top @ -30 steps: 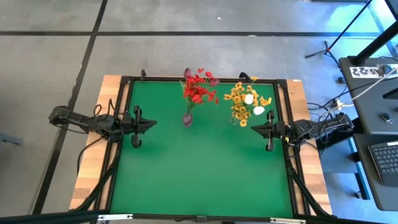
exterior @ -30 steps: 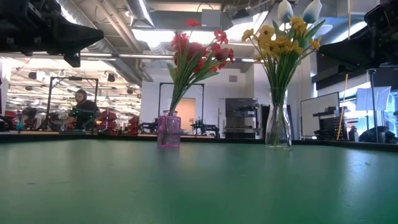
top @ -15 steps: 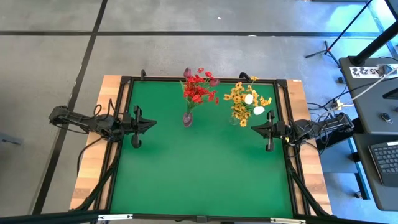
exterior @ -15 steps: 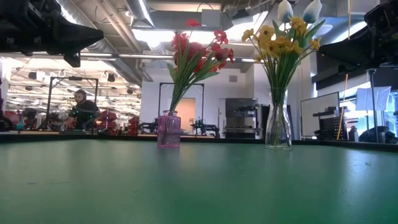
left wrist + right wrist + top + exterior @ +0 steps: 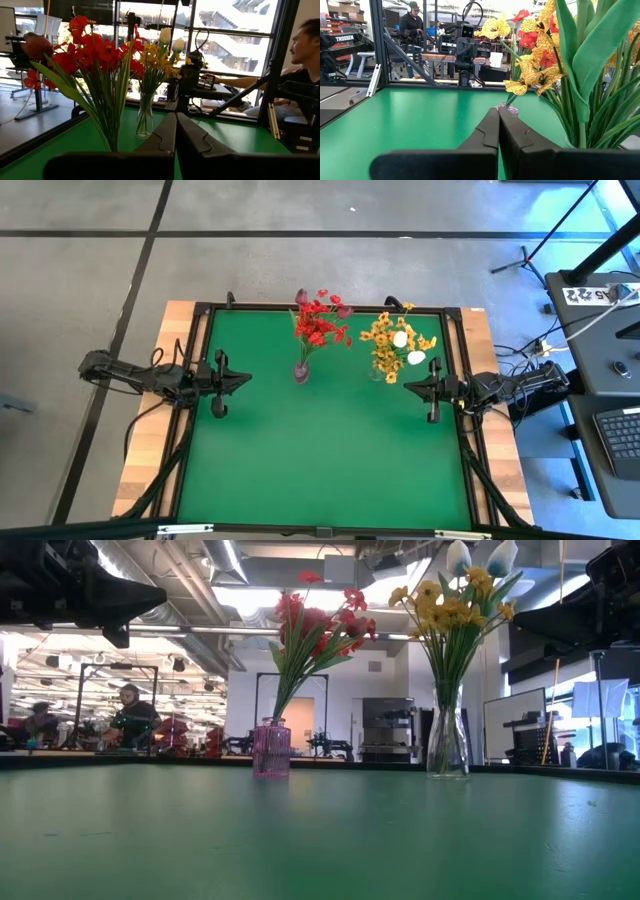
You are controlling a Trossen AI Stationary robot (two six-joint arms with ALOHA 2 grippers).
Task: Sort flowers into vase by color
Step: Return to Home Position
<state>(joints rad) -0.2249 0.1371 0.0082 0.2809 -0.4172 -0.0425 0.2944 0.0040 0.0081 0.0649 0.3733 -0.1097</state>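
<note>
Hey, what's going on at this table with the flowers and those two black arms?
Nothing is being handled right now. The left gripper and the right gripper sit shut and empty at opposite edges of the green table. The red clustered flowers stand in the small pink vase. The yellow-orange flowers and white buds stand in the clear glass vase beside it. Every flower in view is in a vase, so the sorting looks done.

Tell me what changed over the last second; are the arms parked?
Nothing visibly changed on the table. The left claw and right claw sit shut at its side edges. The red flowers stay in the pink vase, the yellow flowers and white buds in the clear vase.
</note>
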